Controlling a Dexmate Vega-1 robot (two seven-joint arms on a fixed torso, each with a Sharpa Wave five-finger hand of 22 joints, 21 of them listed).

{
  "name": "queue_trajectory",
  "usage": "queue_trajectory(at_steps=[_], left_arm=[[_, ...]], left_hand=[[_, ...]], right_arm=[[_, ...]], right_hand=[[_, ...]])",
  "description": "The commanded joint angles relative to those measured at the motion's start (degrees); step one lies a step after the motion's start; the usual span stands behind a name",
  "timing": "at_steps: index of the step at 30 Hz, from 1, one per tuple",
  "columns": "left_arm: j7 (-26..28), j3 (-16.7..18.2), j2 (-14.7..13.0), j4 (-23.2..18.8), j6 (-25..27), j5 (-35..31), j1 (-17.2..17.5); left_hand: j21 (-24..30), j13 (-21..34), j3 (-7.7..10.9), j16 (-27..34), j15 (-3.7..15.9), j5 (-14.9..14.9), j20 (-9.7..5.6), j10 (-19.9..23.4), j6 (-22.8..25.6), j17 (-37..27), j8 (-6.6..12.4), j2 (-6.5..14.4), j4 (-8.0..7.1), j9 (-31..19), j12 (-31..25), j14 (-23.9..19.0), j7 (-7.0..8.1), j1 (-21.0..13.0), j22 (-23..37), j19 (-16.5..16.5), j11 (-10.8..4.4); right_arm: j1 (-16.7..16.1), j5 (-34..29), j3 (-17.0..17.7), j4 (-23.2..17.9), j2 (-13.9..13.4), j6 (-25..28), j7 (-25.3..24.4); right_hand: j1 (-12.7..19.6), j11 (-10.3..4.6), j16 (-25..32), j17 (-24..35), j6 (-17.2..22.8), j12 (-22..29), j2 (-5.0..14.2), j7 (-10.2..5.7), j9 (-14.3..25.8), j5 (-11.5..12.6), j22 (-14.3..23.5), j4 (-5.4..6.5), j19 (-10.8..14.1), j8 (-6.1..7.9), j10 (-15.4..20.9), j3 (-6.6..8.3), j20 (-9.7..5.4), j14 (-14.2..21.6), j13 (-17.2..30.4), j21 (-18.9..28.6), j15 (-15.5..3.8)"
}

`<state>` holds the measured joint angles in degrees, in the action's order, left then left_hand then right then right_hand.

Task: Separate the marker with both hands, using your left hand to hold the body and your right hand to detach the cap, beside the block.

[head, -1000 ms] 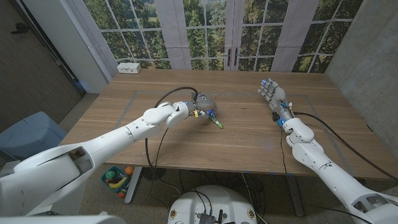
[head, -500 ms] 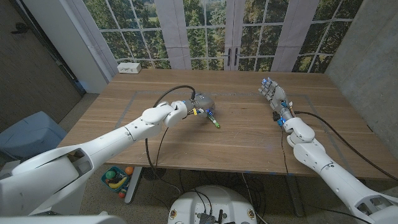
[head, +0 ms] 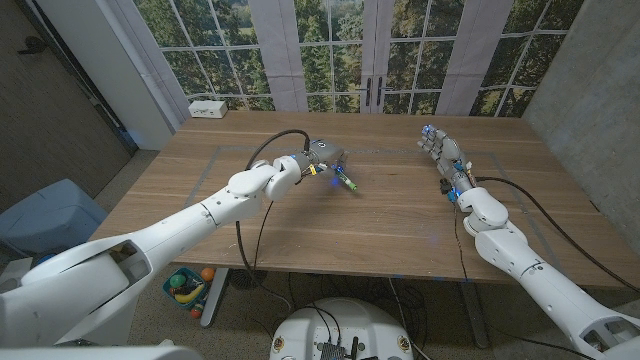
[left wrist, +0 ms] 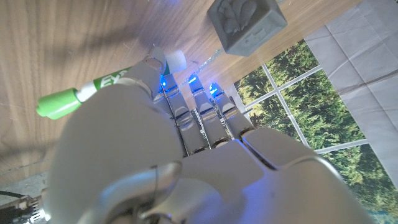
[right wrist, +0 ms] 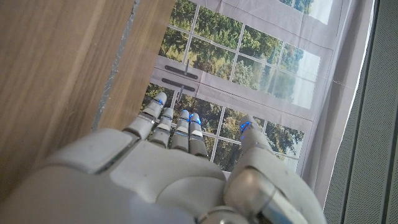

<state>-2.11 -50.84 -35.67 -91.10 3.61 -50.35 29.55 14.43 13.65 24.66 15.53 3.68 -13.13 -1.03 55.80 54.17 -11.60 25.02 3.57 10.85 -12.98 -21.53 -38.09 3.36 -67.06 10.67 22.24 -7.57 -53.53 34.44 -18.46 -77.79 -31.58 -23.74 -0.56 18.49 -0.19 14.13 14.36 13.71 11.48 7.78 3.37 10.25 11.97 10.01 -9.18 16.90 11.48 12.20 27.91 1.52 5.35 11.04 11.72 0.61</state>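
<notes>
My left hand (head: 318, 160) pinches the one marker (head: 346, 182) by its body, lifted off the table (head: 400, 215); its green cap (left wrist: 57, 103) sticks out toward me, past the fingers (left wrist: 205, 106). One grey block (left wrist: 246, 25) sits just beyond those fingertips. My right hand (head: 443, 158) waits well apart near the table's right side, fingers spread and holding nothing.

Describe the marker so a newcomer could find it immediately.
Look at the wooden table, left of its middle, where the left hand reaches. The marker sticks out of that hand's grip beside a grey block: slim and white, with a bright green cap.
</notes>
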Motion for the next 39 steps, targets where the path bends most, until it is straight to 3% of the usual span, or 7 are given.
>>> queue_trajectory(at_steps=[1,39], left_arm=[[3.41,1.64,0.71,-0.89,2.32,2.97,0.91],[7.17,6.13,1.87,-4.00,6.74,16.27,2.93]], left_hand=[[0.14,5.74,-0.02,0.32,10.00,-0.35,-0.01,8.45,1.37,-0.24,0.24,1.61,-0.19,-0.18,-1.13,-0.61,-1.19,-1.69,0.14,0.23,-4.23],[0.12,6.85,-0.81,0.16,10.03,-1.54,-0.01,8.52,1.53,-0.32,0.08,1.34,-0.50,0.07,-1.03,-1.23,-1.32,-2.36,0.20,0.41,-4.04]], right_arm=[[-0.80,-3.00,-0.16,-2.67,-1.55,0.62,-2.61],[-3.70,-14.52,-0.40,-12.16,-6.56,3.83,-9.82]], right_hand=[[0.79,0.10,0.45,0.18,0.51,0.49,0.24,-0.05,0.30,0.21,0.10,-0.50,0.60,0.34,0.60,0.27,-0.22,0.64,0.32,0.33,-0.05],[2.64,0.22,0.71,0.21,1.57,0.58,-0.44,-0.09,0.40,0.56,0.17,-0.63,1.04,0.43,1.82,0.32,0.64,1.42,0.41,0.28,0.15]])
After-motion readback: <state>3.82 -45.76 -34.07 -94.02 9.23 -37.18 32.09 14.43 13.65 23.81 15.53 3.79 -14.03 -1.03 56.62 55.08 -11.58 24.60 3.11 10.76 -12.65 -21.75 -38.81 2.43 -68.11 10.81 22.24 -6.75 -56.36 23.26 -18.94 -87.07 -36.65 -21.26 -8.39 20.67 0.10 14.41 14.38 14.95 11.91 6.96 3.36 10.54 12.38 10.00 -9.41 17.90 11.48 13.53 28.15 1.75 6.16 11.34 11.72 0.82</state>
